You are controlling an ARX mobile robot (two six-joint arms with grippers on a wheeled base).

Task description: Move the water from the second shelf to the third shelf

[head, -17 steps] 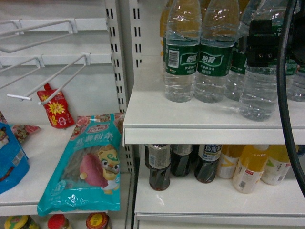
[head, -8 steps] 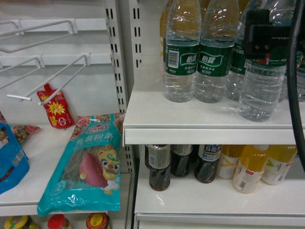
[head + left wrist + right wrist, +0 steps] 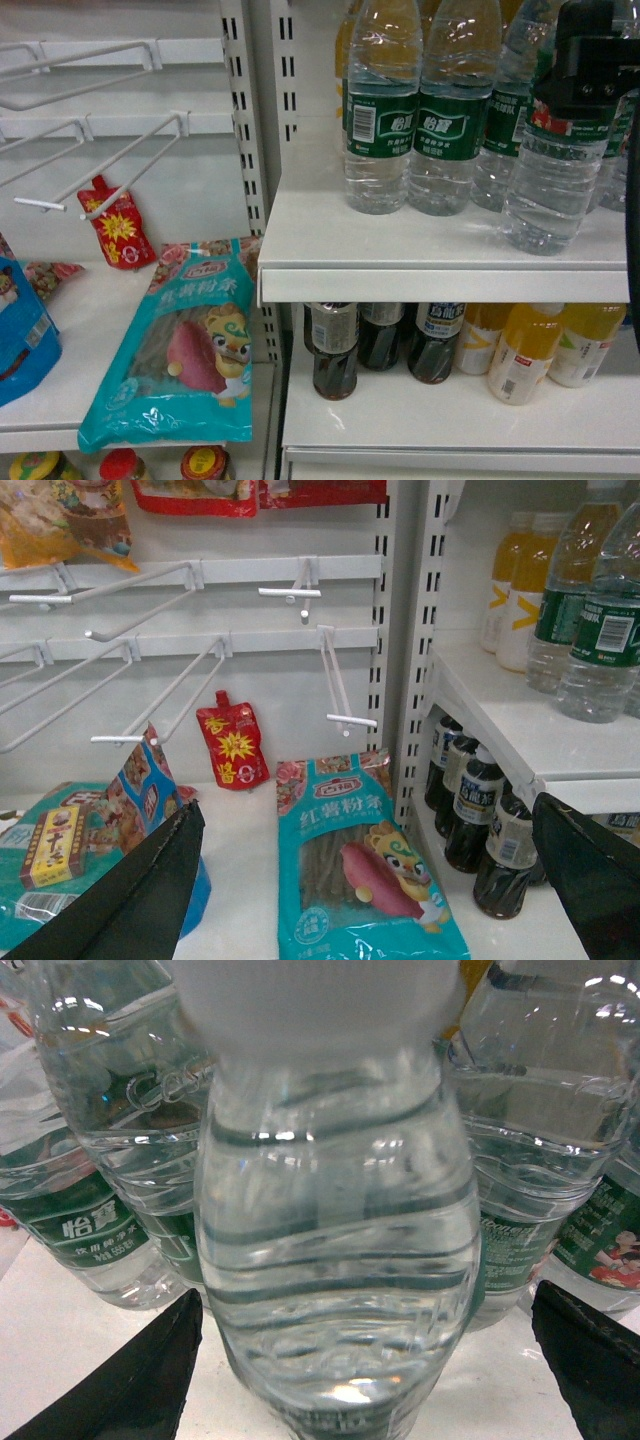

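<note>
Several water bottles with green labels stand on the upper right shelf [image 3: 430, 250]. The front water bottle [image 3: 555, 190] stands nearest the shelf edge at the right. My right gripper [image 3: 588, 80] hangs at its upper part. In the right wrist view that bottle [image 3: 335, 1260], white cap up, fills the space between the spread black fingers [image 3: 140, 1380], and the right gripper [image 3: 367, 1295] is open, with gaps on both sides. My left gripper [image 3: 367, 802] is open and holds nothing, over the left bay.
Dark cola bottles [image 3: 335, 350] and orange drinks [image 3: 525, 350] stand on the shelf below [image 3: 450, 420]. A teal noodle packet [image 3: 185, 350], a red pouch [image 3: 118, 225] and white peg hooks [image 3: 130, 165] are in the left bay. More water bottles [image 3: 90, 1160] crowd behind the front one.
In the head view my right gripper has moved up and to the right along the front water bottle, and its black cable has swung out to the right edge. The bottles stand as before.
</note>
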